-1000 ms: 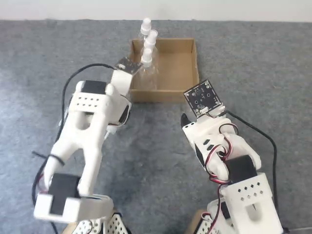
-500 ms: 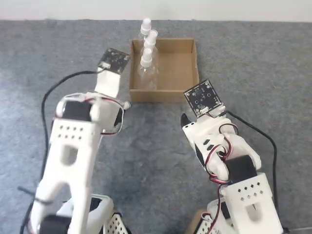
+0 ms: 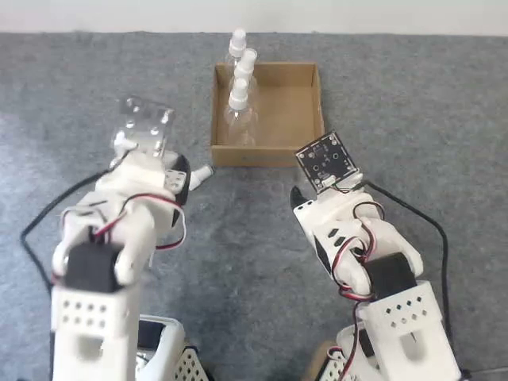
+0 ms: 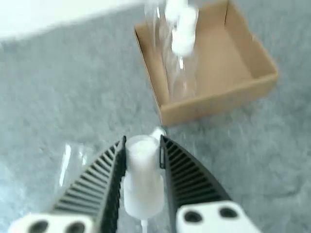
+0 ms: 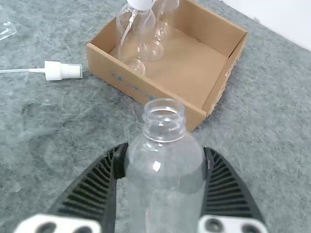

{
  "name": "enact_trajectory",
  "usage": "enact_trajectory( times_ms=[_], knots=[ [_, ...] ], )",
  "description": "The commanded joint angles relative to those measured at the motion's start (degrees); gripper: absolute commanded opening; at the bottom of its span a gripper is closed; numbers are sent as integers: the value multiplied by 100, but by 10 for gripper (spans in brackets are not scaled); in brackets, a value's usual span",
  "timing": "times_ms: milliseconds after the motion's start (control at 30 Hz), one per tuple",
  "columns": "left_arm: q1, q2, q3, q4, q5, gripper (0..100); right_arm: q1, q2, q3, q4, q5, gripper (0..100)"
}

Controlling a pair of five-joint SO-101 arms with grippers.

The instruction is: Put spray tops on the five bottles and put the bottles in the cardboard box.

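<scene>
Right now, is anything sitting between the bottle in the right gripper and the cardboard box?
Nothing visible does: just mat lies between the bottle in the right gripper and the box. A loose spray top lies off to one side, near the box's corner.

Grey carpeted tabletop [image 3: 444, 103]; white wall strip [image 3: 357, 14] along far edge.

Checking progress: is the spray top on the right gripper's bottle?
Off: the bottle in the right gripper shows a bare, open neck.
</scene>
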Motion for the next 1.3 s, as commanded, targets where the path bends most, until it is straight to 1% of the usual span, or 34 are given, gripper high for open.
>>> enact_trajectory(
  times_ms=[0, 167, 333, 433, 500, 600, 700, 800, 933, 1100, 1267],
  knots=[
    [-26, -712, -48, -308, 193, 23, -110, -163, 0, -180, -114, 115],
    [-26, -1240, 66, -642, 738, 23, -444, -163, 0, -259, -651, 116],
    [-26, -1688, 444, -1284, 835, 23, -681, -163, 290, -804, -1284, 115],
    [-35, -2057, 602, -1486, 985, 23, -796, -163, 448, -1042, -1415, 115],
    [-105, -2391, 690, -1503, 1248, 23, -813, -163, 457, -1086, -1424, 115],
    [-404, -2919, 848, -1530, 1547, 23, -769, -251, 457, -1059, -1433, 115],
    [-615, -3367, 1147, -1662, 1582, 23, -752, -760, 571, -927, -1407, 115],
    [-651, -3666, 1473, -1662, 1591, 23, -752, -1596, 879, -927, -1407, 115],
    [-651, -3859, 1666, -1670, 1600, 23, -752, -2325, 1547, -1446, -1380, 117],
    [-651, -3886, 1552, -1749, 1600, 22, -813, -2879, 2356, -2281, -844, 115],
    [-615, -3886, 1393, -1749, 1600, 22, -1182, -3248, 3051, -2958, -448, 115]
  ],
)
